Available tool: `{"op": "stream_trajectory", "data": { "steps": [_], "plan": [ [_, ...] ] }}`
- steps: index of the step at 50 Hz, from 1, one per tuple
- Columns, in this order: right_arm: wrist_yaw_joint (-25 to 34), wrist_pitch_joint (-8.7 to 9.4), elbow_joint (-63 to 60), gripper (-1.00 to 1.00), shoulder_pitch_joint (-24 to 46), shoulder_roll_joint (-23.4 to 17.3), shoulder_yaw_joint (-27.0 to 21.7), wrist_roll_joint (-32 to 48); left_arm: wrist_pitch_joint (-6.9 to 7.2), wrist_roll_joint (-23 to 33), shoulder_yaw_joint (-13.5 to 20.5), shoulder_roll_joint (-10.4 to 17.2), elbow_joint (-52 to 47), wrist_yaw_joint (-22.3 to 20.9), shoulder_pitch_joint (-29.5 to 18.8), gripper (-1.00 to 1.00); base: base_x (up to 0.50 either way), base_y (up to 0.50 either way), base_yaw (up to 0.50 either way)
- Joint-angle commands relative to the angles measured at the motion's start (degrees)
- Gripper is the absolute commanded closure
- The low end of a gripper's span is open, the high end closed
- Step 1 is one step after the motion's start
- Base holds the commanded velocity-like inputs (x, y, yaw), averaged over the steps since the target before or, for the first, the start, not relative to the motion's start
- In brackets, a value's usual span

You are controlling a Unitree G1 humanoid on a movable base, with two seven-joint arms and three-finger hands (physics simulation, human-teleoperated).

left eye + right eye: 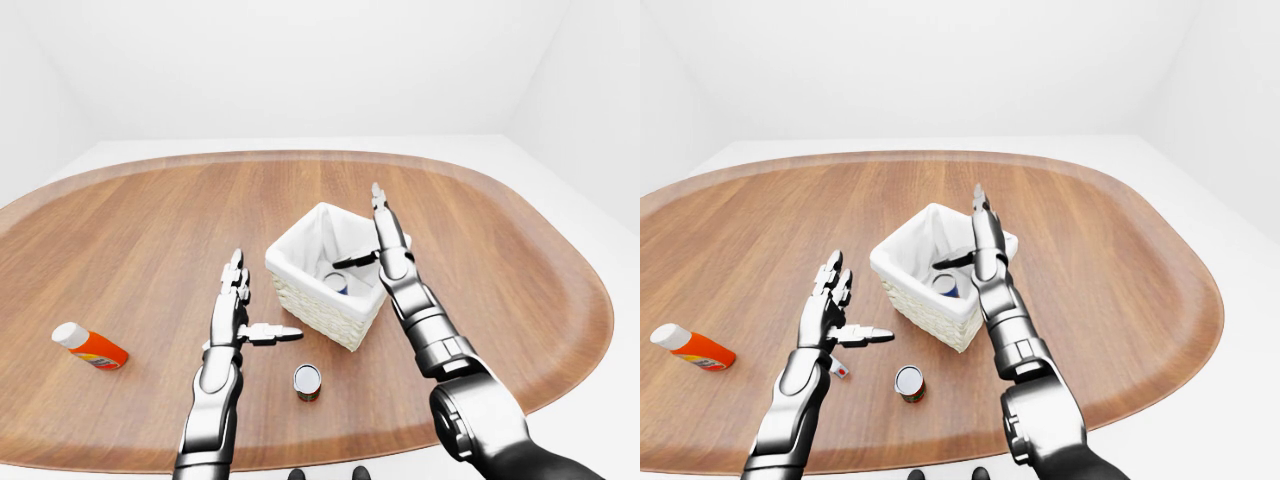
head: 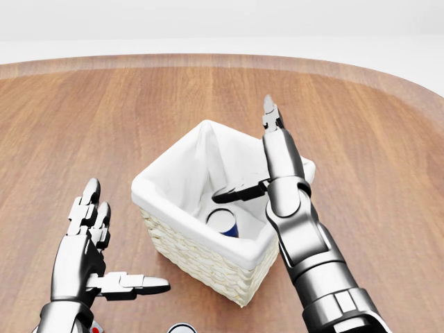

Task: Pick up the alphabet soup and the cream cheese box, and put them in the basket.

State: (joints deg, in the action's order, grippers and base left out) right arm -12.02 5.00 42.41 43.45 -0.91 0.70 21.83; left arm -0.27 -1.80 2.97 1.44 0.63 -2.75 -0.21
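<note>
Right hand [image 2: 267,163]: we see it with fingers together, empty, over the basket's 3 o'clock rim.
Left hand [image 2: 94,243]: we see it splayed, empty, at the basket's 8 o'clock.
Basket [image 2: 191,246]: white-lined wicker; a blue-and-white container [image 2: 223,222] lies inside.
Can [image 1: 307,381]: on the wooden table [image 1: 150,240], at the basket's 6 o'clock.
Orange bottle [image 1: 90,346]: lying at 9 o'clock, well apart.

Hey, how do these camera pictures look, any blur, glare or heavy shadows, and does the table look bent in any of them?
All three views are sharp, evenly lit, without glare. In the left-eye view the table bows into a wide curve and the can casts only a faint shadow. In the head view the basket interior is softly shaded and the table edge looks clearly curved.
</note>
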Motion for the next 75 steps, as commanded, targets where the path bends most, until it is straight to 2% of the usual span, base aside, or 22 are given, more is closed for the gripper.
{"op": "stream_trajectory", "data": {
  "steps": [1,10,15,20,28,33,39,42,46,47,56,59,60,63,66,68,70,71,72,75],
  "plan": [
    [0.97,0.00,-4.10,-0.99,-1.15,0.33,0.33,-1.58,0.10,0.09,-0.13,-0.07,-0.62,-0.07,0.28,-1.00,0.00,0.00,0.00],
    [1.62,0.00,-7.33,-1.00,-3.14,0.15,0.26,-1.48,-0.06,0.07,-0.05,-0.04,-0.37,-0.10,0.17,-1.00,0.00,0.00,0.00],
    [2.26,0.00,-10.49,-1.00,-7.11,0.26,0.77,-0.66,0.42,-0.19,0.18,0.01,-1.12,-0.11,0.46,-1.00,0.00,0.00,0.00],
    [3.07,0.00,-16.76,-1.00,-12.27,0.28,1.16,0.58,0.28,0.06,0.41,0.12,-1.25,0.15,0.71,-1.00,0.00,0.00,0.00],
    [5.88,0.00,-31.05,-1.00,-22.43,1.14,2.32,2.58,2.61,-0.14,1.22,0.39,-3.09,0.38,1.17,-1.00,0.00,0.00,0.00],
    [6.99,0.00,-40.53,-1.00,-30.74,1.27,2.61,2.42,5.08,1.36,2.17,1.20,-4.90,0.88,1.48,-1.00,0.00,0.00,0.00],
    [7.48,0.00,-46.34,-1.00,-36.75,0.97,1.92,0.29,5.27,5.61,3.09,2.22,-7.92,0.09,2.10,-1.00,0.00,0.00,0.00],
    [7.79,0.00,-51.05,-1.00,-40.45,1.02,1.80,-0.79,5.27,10.81,2.03,3.25,-10.43,-1.84,3.44,-1.00,0.00,0.00,0.00],
    [7.57,0.00,-52.85,-1.00,-42.41,0.87,1.62,-1.80,5.27,16.28,1.95,3.32,-11.94,-3.77,5.33,-1.00,0.00,0.00,0.00],
    [7.62,0.00,-53.77,-1.00,-43.14,0.93,0.99,-2.90,5.27,18.99,1.98,4.15,-11.71,-4.22,6.30,-1.00,0.00,0.00,0.00],
    [6.80,0.00,-54.00,-1.00,-44.72,0.41,-0.39,-5.36,5.27,32.02,6.74,5.60,-12.09,-8.61,10.08,-1.00,0.00,0.00,0.00],
    [6.77,0.00,-54.30,-1.00,-44.83,0.34,-0.67,-5.89,3.21,34.16,8.90,5.52,-11.99,-10.22,11.54,-1.00,0.00,0.00,0.00],
    [6.88,0.00,-54.82,-1.00,-44.81,0.34,-0.93,-6.30,0.39,36.19,9.85,6.15,-10.79,-8.99,12.54,-1.00,0.00,0.00,0.00],
    [6.84,0.00,-54.63,-1.00,-44.89,0.24,-1.13,-6.87,-4.60,38.34,12.35,6.60,-7.56,-8.13,12.90,-1.00,0.00,0.00,0.00],
    [6.86,0.00,-54.84,-1.00,-44.98,0.22,-1.20,-7.21,-4.73,40.54,14.58,7.37,-5.07,-6.86,12.42,-1.00,0.00,0.00,0.00],
    [6.97,0.00,-55.17,-1.00,-45.04,0.19,-1.55,-7.80,-4.73,44.32,16.05,8.68,-3.45,-3.65,11.57,-1.00,0.00,0.00,0.00],
    [6.94,0.00,-55.17,-1.00,-45.10,0.13,-1.75,-8.05,-4.73,46.27,16.87,9.17,-2.99,-2.72,10.86,-1.00,0.00,0.00,0.00],
    [6.94,0.00,-55.35,-1.00,-45.23,0.13,-1.83,-8.20,-4.73,46.97,16.99,9.46,-2.40,-2.30,10.49,-1.00,0.00,0.00,0.00],
    [6.94,0.00,-55.11,-1.00,-45.29,0.07,-2.15,-8.57,-4.73,50.42,16.82,10.37,-1.29,1.05,9.88,-1.00,0.00,0.00,0.00],
    [7.09,0.00,-55.75,-1.00,-45.48,0.00,-2.73,-9.36,-4.73,54.92,16.36,11.79,1.24,4.67,8.86,-1.00,0.00,0.00,0.00]
  ]
}}
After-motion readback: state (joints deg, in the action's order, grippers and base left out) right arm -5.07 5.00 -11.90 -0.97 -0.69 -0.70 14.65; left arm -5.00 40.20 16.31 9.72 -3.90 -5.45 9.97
